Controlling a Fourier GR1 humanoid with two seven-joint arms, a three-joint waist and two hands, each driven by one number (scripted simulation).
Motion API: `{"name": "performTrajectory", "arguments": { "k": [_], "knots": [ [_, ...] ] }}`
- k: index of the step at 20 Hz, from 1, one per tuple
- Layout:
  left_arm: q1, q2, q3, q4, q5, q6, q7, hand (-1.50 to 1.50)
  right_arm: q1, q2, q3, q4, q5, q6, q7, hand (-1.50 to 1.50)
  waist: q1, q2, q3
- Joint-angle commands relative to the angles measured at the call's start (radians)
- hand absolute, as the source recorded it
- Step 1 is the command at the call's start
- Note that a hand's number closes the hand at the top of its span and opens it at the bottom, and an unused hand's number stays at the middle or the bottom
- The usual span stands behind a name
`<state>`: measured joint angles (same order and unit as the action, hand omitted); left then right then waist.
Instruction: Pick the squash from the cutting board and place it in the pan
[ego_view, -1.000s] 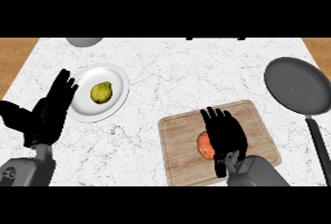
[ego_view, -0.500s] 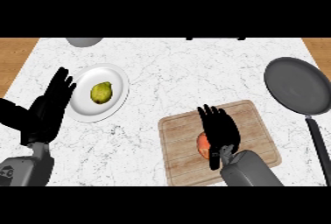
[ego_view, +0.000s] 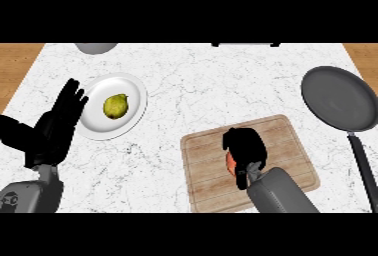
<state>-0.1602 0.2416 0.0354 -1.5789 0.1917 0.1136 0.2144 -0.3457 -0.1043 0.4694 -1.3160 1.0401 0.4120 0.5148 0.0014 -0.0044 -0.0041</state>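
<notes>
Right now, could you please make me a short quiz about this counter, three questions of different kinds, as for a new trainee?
1. True or false: the squash already lies in the pan.
2. Multiple choice: what is on the plate? A) a yellow-green fruit B) a knife C) nothing
3. Fill in: the right hand is over the ____.

Key
1. False. The squash is on the cutting board, mostly hidden under the right hand, whose fingers curl round it.
2. A. The fruit sits on the plate, beside the open left hand.
3. Cutting board.
</notes>
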Motion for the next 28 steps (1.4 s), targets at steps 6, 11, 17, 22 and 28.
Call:
{"name": "performTrajectory", "arguments": {
  "k": [6, 11, 17, 22, 28],
  "knots": [
    [-0.039, -0.021, 0.017, -0.027, -0.032, 0.006, 0.063, 0.00, -0.029, 0.054, -0.048, 0.078, 0.046, -0.041, -0.090, 1.50, 0.001, 0.005, 0.004],
    [0.040, -0.008, 0.037, -0.081, -0.016, -0.030, 0.052, 0.00, 0.031, 0.039, -0.057, 0.043, 0.092, -0.197, -0.132, 1.50, 0.003, 0.004, 0.004],
    [0.032, -0.050, -0.020, -0.070, -0.067, -0.006, 0.045, 0.00, -0.065, -0.006, -0.198, 0.045, 0.110, -0.244, -0.080, 1.50, 0.007, 0.005, 0.005],
    [-0.003, -0.053, 0.016, 0.002, -0.060, -0.002, 0.008, 0.00, -0.154, -0.053, -0.236, -0.039, 0.188, -0.264, 0.014, 1.50, -0.004, 0.004, 0.004],
    [0.002, -0.048, 0.028, 0.039, -0.064, -0.020, -0.032, 0.00, -0.264, -0.138, -0.289, -0.202, 0.226, -0.209, 0.027, 1.50, -0.005, 0.004, 0.003]
  ]
}}
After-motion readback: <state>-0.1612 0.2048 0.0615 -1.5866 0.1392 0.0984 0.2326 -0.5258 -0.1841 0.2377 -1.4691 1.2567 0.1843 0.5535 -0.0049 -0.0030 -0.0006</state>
